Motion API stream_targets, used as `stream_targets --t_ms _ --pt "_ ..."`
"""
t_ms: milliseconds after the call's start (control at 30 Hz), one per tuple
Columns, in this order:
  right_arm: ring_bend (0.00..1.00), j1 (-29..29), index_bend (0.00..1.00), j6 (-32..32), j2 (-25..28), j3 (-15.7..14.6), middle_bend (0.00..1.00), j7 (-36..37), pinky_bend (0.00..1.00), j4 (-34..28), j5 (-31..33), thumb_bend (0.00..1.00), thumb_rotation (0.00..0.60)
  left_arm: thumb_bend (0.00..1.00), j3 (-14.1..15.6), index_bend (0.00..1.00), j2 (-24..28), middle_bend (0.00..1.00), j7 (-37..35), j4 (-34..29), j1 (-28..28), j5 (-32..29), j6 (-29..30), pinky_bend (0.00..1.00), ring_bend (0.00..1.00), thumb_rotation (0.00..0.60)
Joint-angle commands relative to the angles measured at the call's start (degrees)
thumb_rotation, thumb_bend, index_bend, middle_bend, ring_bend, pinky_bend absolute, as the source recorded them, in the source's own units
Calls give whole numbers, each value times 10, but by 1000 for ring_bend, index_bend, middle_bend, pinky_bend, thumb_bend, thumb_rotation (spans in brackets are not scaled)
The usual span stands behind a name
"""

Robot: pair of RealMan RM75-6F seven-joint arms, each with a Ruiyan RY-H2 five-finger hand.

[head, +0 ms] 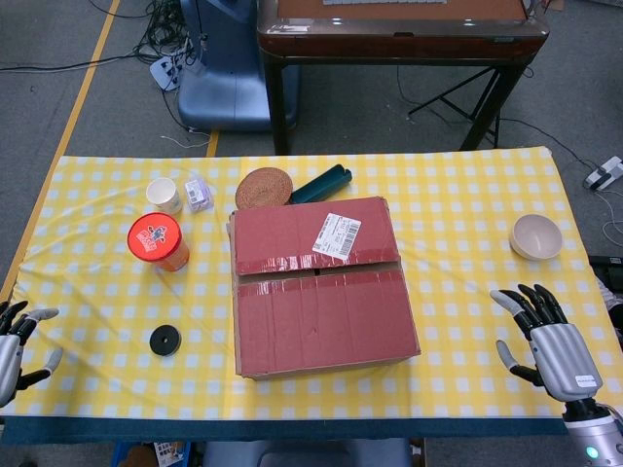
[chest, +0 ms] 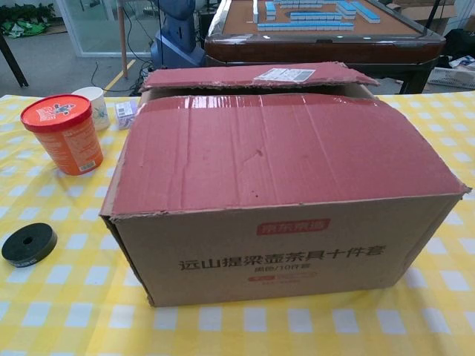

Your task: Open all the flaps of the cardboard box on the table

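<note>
Cardboard: the box (head: pixel 321 287) sits mid-table, its two red-topped flaps (chest: pixel 286 152) lying nearly shut, a narrow dark gap between them; the far flap carries a white label (head: pixel 337 234).
Box contents: hidden under the flaps.
Tub (head: pixel 158 242): orange with a red lid, closed, left of the box.
Cup (head: pixel 164 195): white, far-left, beside a small clear packet (head: pixel 199 195); what it holds cannot be told.
Bowl (head: pixel 536 236): pale, far-right, looks bare inside.
Mat (head: pixel 264 188): round, woven, just beyond the box, next to a dark green case (head: pixel 321 184).
Disc (head: pixel 164 341): black, near-left on the cloth (head: pixel 458 204).
Left hand (head: pixel 18 341): at the near-left table edge, fingers apart, holding nothing, well apart from the box.
Right hand (head: pixel 545 341): near-right, fingers spread wide, holding nothing, well apart from the box's right side.
</note>
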Motion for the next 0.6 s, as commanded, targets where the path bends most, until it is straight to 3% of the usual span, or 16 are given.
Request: stream_targets --t_ms 33,400,600 --pt "71 0 141 0 0 0 174 1 36 1 0 373 600 352 0 321 -1 294 1 0 0 0 0 0 120 600" --pt "71 6 141 -6 1 6 174 8 36 6 6 380 600 351 -1 321 -2 294 9 -7 -1 1 1 0 120 600" --pt "71 33 141 -29 8 26 174 -5 36 -16 14 388 600 351 0 321 -3 294 10 -8 -2 0 0 0 120 600"
